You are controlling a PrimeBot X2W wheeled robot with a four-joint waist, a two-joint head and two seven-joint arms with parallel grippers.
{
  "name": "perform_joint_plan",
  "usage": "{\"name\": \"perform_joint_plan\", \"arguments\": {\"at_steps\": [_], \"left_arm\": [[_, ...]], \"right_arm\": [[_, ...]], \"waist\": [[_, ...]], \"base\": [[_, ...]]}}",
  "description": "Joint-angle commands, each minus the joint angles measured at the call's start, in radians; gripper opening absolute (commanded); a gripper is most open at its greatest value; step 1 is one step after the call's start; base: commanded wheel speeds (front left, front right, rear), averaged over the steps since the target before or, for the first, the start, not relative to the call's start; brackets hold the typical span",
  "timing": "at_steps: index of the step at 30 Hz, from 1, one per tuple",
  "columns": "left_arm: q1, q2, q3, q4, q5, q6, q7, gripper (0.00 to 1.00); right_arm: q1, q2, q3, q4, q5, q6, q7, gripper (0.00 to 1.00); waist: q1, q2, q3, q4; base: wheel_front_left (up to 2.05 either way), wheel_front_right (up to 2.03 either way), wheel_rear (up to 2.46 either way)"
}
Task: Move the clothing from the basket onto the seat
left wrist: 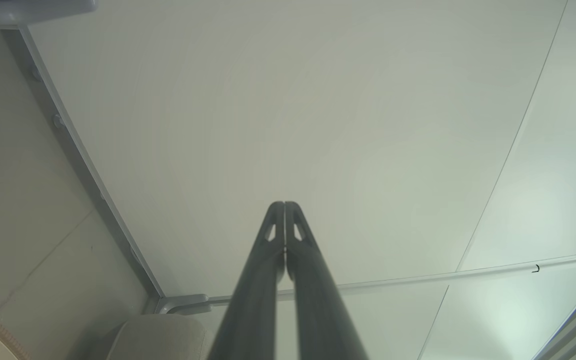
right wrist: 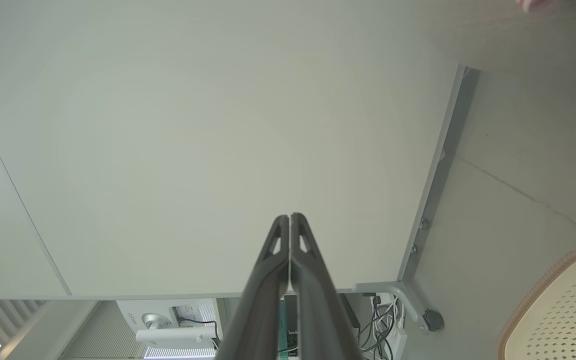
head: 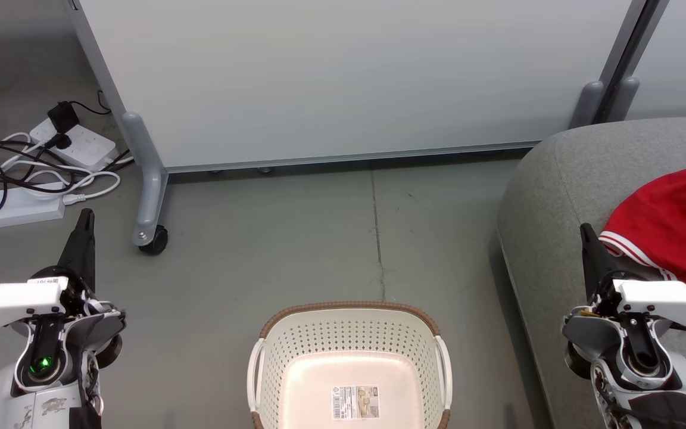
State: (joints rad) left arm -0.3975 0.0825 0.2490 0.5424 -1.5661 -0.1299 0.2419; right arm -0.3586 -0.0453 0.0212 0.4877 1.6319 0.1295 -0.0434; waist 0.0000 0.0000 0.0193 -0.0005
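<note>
Red clothing (head: 676,226) with white-striped trim lies on the grey seat (head: 557,196) at the right. The cream perforated basket (head: 295,339) with a brown woven rim stands on the floor at the bottom centre; only a barcode sticker (head: 355,401) shows on its bottom. My left gripper (head: 86,215) hangs shut over the floor at the left, far from the basket. My right gripper (head: 585,229) is shut beside the seat's near edge, just left of the clothing, holding nothing. Both wrist views show the fingers pressed together: left gripper (left wrist: 284,205), right gripper (right wrist: 289,217). A corner of the basket (right wrist: 558,310) appears at the lower right of the right wrist view.
A pale partition panel (head: 343,77) on grey wheeled feet (head: 151,235) stands behind the basket. Power strips and tangled cables (head: 33,173) lie on the floor at the far left. Bare grey floor (head: 295,238) spreads between the partition, basket and seat.
</note>
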Motion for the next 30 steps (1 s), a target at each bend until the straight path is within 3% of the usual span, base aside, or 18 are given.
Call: {"name": "perform_joint_plan", "arguments": {"at_steps": [1, 30], "left_arm": [[-0.010, 0.003, 0.004, 0.000, -0.003, -0.005, 0.001, 0.00], [-0.010, 0.003, 0.004, 0.000, -0.003, -0.005, 0.001, 0.00]], "right_arm": [[-0.002, -0.009, 0.000, -0.001, 0.004, 0.002, -0.001, 0.00], [-0.002, -0.009, 0.001, -0.001, 0.004, 0.002, -0.002, 0.00]], "waist": [[0.0000, 0.0000, 0.000, 0.000], [0.0000, 0.0000, 0.000, 0.000]], "base": [[0.00, 0.00, 0.00], [0.00, 0.00, 0.00]]}}
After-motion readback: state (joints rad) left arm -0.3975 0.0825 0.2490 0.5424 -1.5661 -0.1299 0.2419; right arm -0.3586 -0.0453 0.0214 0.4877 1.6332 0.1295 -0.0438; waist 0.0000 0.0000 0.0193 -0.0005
